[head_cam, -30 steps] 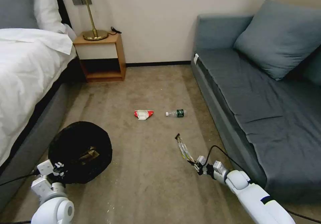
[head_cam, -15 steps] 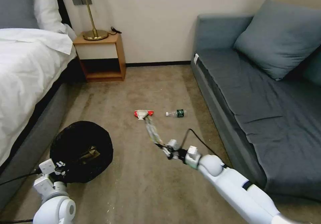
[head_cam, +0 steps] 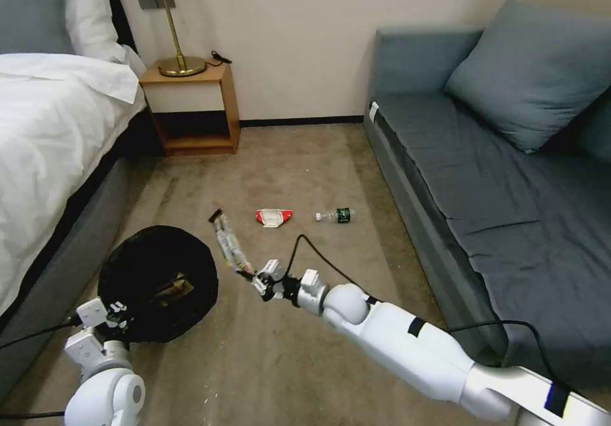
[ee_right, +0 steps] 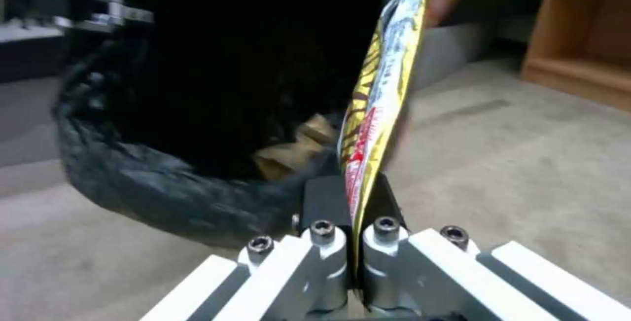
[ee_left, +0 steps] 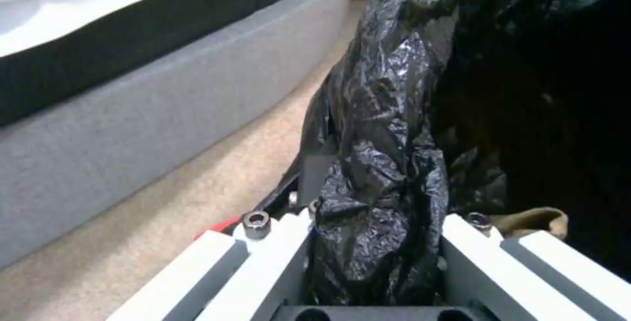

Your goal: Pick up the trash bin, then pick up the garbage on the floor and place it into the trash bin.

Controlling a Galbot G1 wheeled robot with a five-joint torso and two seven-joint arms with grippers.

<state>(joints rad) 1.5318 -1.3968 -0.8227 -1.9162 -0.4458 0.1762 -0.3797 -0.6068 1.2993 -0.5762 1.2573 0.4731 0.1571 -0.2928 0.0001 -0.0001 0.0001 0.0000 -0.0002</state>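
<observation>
- Left gripper, at 7 o'clock in the head view: fingers are closed on the bagged rim of the trash bin, with black plastic bunched between them in the left wrist view. The bin is tipped, its mouth turned toward the room's centre.
- Bin contents: a tan paper scrap lies inside the black liner. Nothing else can be made out in there.
- Right gripper, near centre: fingers are pinched tight on the lower end of the gold snack wrapper, which stands up stiffly from the pinch. The wrapper is airborne, just beside the bin's rim at the bin's 3 o'clock, not yet over the opening.
- Step in hand, by my judgement: delivering the wrapper. To do it well, carry the pinch fully over the mouth before letting go; the wrapper is long and light and could catch the rim or slide out of the tilted bin.
- Farther out at 12 o'clock, on the carpet: the red-and-white packet and, just beside it, the small bottle lying on its side. Both remain uncollected.
</observation>
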